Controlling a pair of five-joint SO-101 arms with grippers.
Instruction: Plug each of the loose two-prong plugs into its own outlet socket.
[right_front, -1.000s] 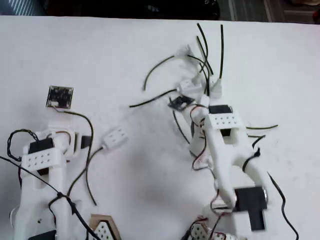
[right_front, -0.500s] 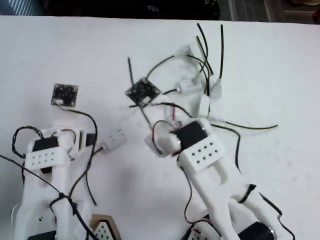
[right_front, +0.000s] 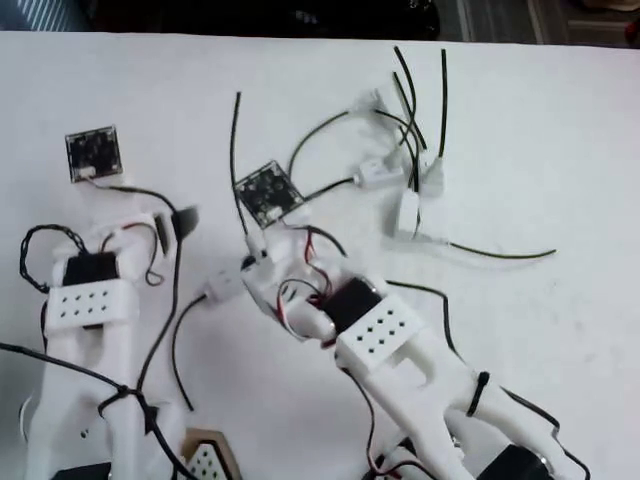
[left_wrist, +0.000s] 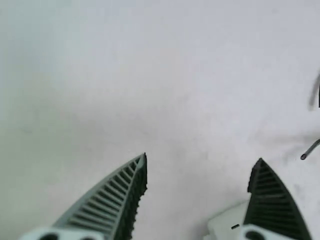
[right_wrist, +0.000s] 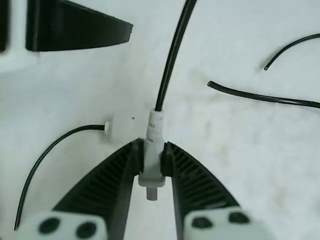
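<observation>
My right gripper (right_wrist: 152, 146) is shut on a white two-prong plug (right_wrist: 152, 150); its black wire (right_wrist: 172, 55) runs away from the fingers. In the high view this gripper (right_front: 256, 252) sits mid-table, right beside a white outlet socket (right_front: 224, 284) that has a black wire of its own. That socket (right_wrist: 118, 125) lies just past the held plug. My left gripper (left_wrist: 202, 159) stands open over bare table, with a white block (left_wrist: 226, 226) by one finger. Seen from above, the left gripper (right_front: 172, 226) is left of the socket. Several loose plugs (right_front: 372, 173) lie at the far right.
Black wires (right_front: 420, 110) tangle around the loose plugs at the far right. One long wire (right_front: 500, 252) trails toward the right edge. A small brown-rimmed piece (right_front: 205, 455) sits at the near edge between the arms. The table's far left and right sides are bare white.
The right arm swung left from the plug cluster to the socket mid-table, taking a plug and its wire along. The left arm shifted slightly away toward the far side.
</observation>
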